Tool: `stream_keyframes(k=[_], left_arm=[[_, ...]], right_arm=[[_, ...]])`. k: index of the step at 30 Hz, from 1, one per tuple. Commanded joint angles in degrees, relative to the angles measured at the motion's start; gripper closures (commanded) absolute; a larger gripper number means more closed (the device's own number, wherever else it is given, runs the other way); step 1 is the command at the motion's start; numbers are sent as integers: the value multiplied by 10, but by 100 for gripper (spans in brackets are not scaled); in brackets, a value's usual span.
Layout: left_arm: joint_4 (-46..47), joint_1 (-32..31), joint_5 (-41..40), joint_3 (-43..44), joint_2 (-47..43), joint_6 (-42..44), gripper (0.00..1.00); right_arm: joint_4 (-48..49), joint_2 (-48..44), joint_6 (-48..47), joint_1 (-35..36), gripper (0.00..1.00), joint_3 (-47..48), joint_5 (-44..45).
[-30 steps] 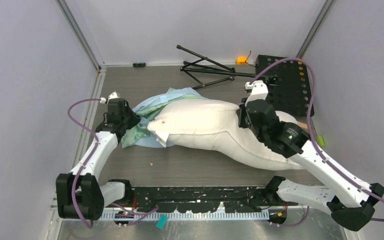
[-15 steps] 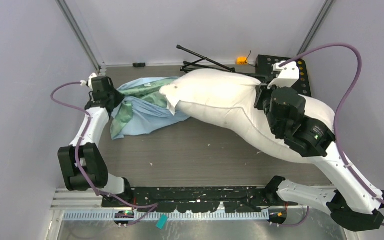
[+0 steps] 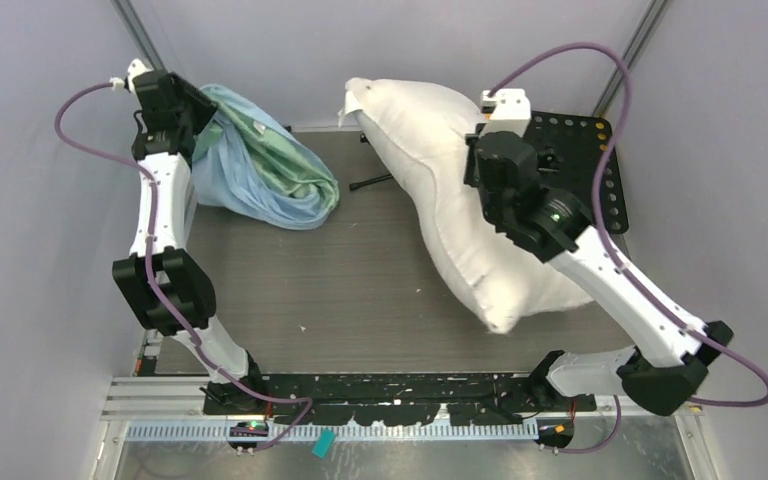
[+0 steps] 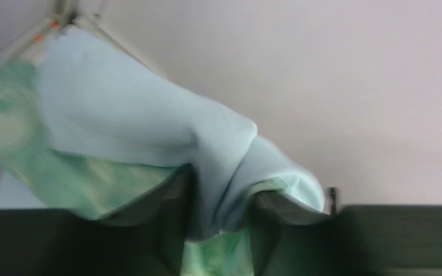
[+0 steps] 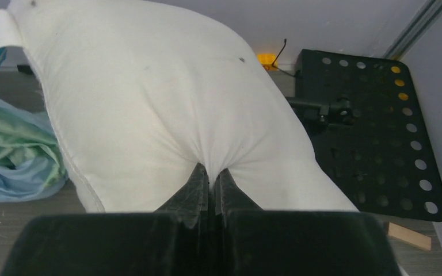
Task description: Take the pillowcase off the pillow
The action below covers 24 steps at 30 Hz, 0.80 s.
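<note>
The pillowcase (image 3: 260, 175), light blue and mint green, hangs bunched at the back left, apart from the pillow. My left gripper (image 3: 192, 118) is raised high there and opening around a fold of it; the left wrist view shows the blue cloth (image 4: 149, 126) between the fingers (image 4: 172, 218). The white pillow (image 3: 430, 170) is lifted, its far end up at the back wall and its near end drooping to the table. My right gripper (image 3: 475, 165) is shut on a pinch of the pillow (image 5: 149, 98), the jaws closed tight (image 5: 212, 175).
A black perforated plate (image 3: 585, 170) lies at the back right, also in the right wrist view (image 5: 374, 132). A black folded tripod (image 3: 375, 182) lies partly behind the pillow. A small orange object (image 5: 266, 58) sits at the back wall. Grey walls enclose three sides.
Both arms have risen and pulled apart. The left carried the pillowcase up to the back left corner, fully off the pillow. The right lifted the pillow toward the back wall.
</note>
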Motion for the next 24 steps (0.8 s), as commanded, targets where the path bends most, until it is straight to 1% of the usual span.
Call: stream_keyframes(k=[1,2,3,5,6,7,10,16,20,24], left_arm=[[-31,2,113,54,30,24,24],[-40,1,130,48,29,26,6],[-41,0,139,34,21,29,1],[-32,-4,136,-13,-13,40,0],[-25,-7,128,-42,-34,48,0],[-22,-10,121,-67,-56,56,0],[-21,-19,100,-132,-130,83,0],[-15,-54,44,-251,-252,138,0],[26,-58,21,-336,-314,141,0],[59,-62,12,-405,-348,138,0]], right_arm=[[84,50,36,-7,96,39,-78],[67,73,39,-8,83,49,-118],[45,89,43,-8,68,60,-144],[7,112,56,-8,40,88,-177],[0,116,57,-8,32,90,-189],[-2,114,59,-8,28,85,-197],[7,96,57,-9,22,64,-207],[25,44,57,-26,19,-2,-179],[27,-1,80,-84,19,-55,-178],[31,-40,111,-175,19,-116,-206]])
